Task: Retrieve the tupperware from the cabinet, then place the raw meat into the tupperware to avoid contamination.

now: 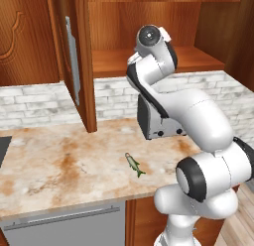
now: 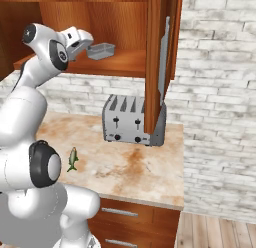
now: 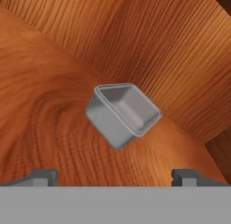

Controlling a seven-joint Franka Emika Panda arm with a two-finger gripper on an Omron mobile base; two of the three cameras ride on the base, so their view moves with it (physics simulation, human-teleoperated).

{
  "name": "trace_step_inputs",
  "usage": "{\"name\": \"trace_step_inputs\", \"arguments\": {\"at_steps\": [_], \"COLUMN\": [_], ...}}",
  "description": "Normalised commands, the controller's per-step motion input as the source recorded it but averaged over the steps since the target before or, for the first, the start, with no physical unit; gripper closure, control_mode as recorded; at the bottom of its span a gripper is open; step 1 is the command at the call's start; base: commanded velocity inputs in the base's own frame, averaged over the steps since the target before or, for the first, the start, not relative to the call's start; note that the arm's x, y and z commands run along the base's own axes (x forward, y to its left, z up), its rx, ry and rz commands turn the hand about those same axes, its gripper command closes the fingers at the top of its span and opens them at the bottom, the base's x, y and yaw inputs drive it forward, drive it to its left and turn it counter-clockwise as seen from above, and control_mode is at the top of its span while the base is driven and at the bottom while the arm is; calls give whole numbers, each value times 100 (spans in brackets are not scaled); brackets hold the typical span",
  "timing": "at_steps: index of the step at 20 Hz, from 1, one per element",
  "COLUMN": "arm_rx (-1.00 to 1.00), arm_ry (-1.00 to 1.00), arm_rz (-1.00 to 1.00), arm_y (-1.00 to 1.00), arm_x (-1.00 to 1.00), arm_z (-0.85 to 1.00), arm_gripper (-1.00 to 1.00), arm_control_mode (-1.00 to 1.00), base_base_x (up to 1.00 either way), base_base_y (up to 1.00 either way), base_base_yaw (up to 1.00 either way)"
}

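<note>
Free shelf room around tupperware (image 3: 122,114); gripper (image 3: 115,177) path unobstructed.

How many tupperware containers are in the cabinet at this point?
1: a grey tupperware on the open cabinet shelf, just ahead of the gripper. Parts of the shelf are hidden by the arm.

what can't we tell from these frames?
- Tupperware contact with the shelf: unclear in the hand view, it looks tilted.
- Tool: bottom edge cuts off all but the tips in the hand view.
- Toaster: arm hides most of it in the left base view.
</note>
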Motion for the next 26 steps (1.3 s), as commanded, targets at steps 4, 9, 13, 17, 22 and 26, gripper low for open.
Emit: {"name": "trace_step_inputs", "arguments": {"at_steps": [4, 9, 13, 17, 22, 26], "arm_rx": [0, 0, 0, 0, 0, 0], "arm_ry": [1, 1, 1, 1, 1, 2], "arm_rz": [0, 0, 0, 0, 0, 0], "arm_y": [0, 0, 0, 0, 0, 0], "arm_x": [22, 29, 26, 21, 19, 21], "arm_z": [-2, 0, -1, -5, -9, -13], "arm_gripper": [-100, -100, -100, -100, -100, -100], "arm_control_mode": [-100, -100, -100, -100, -100, -100], "base_base_x": [0, 0, 0, 0, 0, 0], "base_base_y": [0, 0, 0, 0, 0, 0], "base_base_yaw": [0, 0, 0, 0, 0, 0]}}
